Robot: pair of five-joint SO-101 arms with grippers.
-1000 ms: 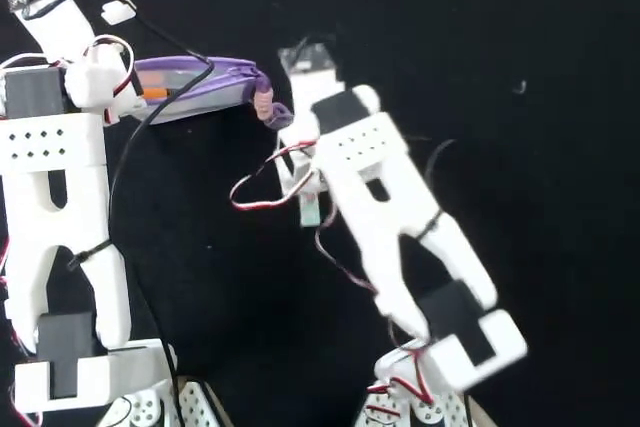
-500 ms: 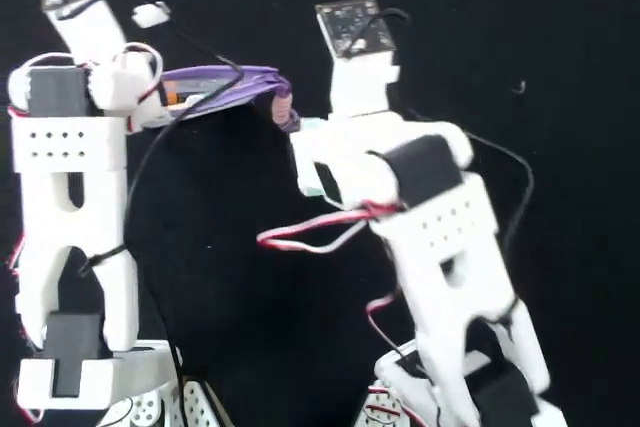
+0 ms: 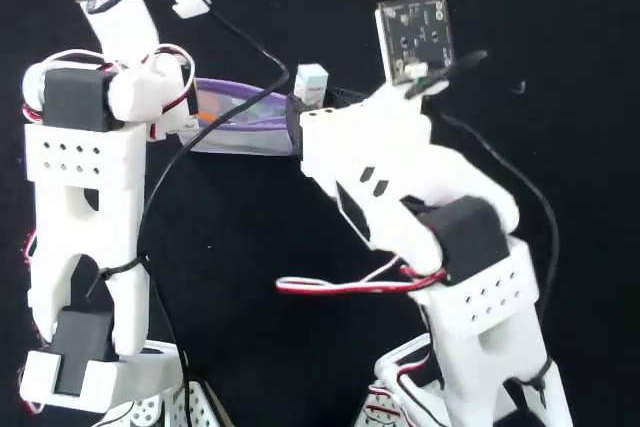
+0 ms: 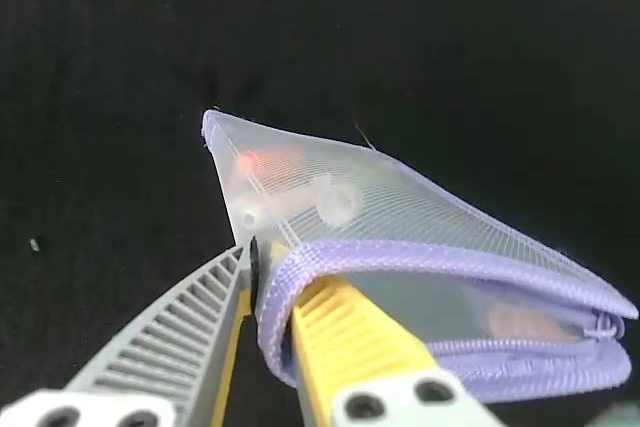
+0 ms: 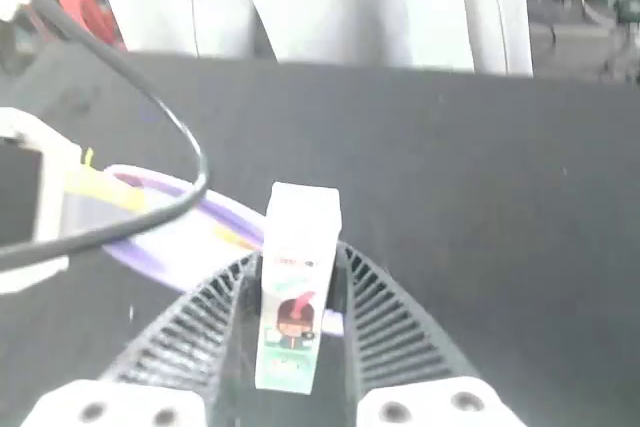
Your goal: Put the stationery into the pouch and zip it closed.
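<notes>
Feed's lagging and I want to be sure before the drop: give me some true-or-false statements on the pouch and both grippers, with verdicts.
The left gripper clamps the pouch by its edge. True.
The right gripper is empty. False: it holds a small white piece, carton-shaped.
Through its mesh the pouch shows items inside. True.
The white piece lies inside the pouch. False: it is in the right gripper, outside the pouch.

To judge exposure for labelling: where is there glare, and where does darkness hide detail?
High view: white left arm and right arm look washed out; black table swallows shadows. Left wrist view: pouch evenly lit, no glare. Right wrist view: carton bright on top, its print visible.
</notes>
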